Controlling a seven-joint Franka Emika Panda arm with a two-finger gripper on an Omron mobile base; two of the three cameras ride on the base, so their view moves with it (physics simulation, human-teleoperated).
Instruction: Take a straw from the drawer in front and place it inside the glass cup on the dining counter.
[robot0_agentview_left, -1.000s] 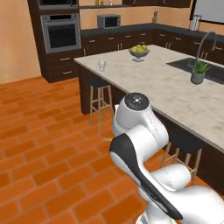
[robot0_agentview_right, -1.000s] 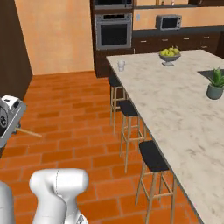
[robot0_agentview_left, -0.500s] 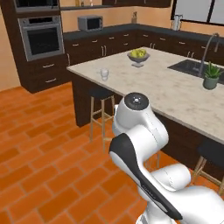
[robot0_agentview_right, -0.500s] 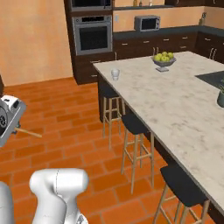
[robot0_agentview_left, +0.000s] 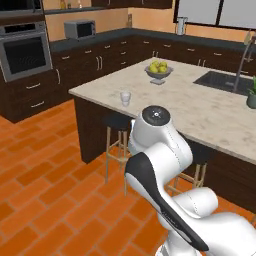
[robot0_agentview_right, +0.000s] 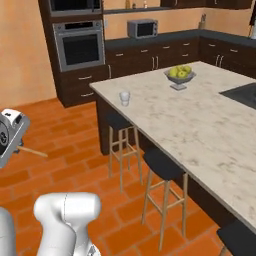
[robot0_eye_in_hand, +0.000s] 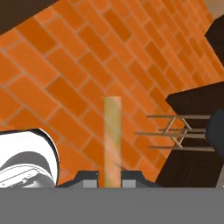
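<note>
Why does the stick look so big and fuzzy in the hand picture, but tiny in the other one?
Hand view: the straw sits right at the lens, clamped in the shut pincer, so it looms wide with soft, blurry edges. Right base view: the same straw is far off, a thin sharp line over the brick floor. Left base view: even lighting, no glare on the glass cup.

straw (robot0_eye_in_hand: 112, 140): between my fingers (robot0_eye_in_hand: 89, 177), over the floor (robot0_eye_in_hand: 65, 78) | glass cup (robot0_agentview_left: 125, 97): on the bench (robot0_agentview_left: 200, 115), near its corner | fruit bowl (robot0_agentview_left: 159, 71): on the bench, behind the cup | stools (robot0_agentview_right: 162, 167): under the bench's edge | sink (robot0_agentview_left: 225, 82): set in the bench, right of the bowl
</note>
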